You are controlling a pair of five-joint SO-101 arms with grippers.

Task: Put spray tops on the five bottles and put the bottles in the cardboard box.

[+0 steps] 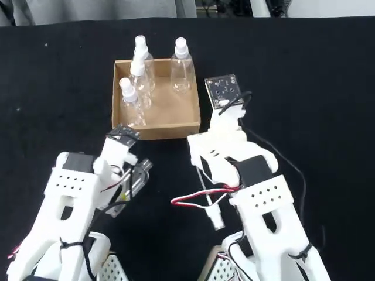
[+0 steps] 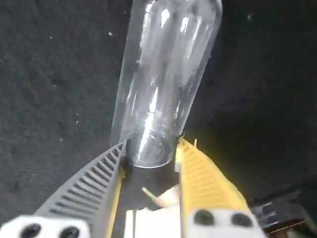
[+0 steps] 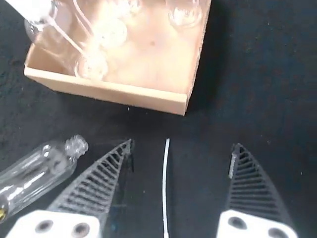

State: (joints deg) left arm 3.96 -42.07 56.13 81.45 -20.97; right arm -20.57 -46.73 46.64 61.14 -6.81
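Black tabletop [image 1: 304, 70]. The box [image 1: 176, 127] holds four capped bottles [image 1: 181, 67]. Just before the box: left tool [image 2: 148, 163] clenched on base of uncapped bottle [image 2: 163, 74]; right tool [image 3: 184, 144] spread wide, empty, over a spray top tube [image 3: 165, 188].

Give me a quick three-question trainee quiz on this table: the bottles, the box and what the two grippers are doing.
1. How many capped clear plastic bottles stand in the brown cardboard box?
2. True or false: the left gripper is shut on the uncapped clear bottle.
3. The right gripper is: A) open above the thin white tube; B) shut on a bottle; C) inside the box.
Key: 1) four; 2) true; 3) A.
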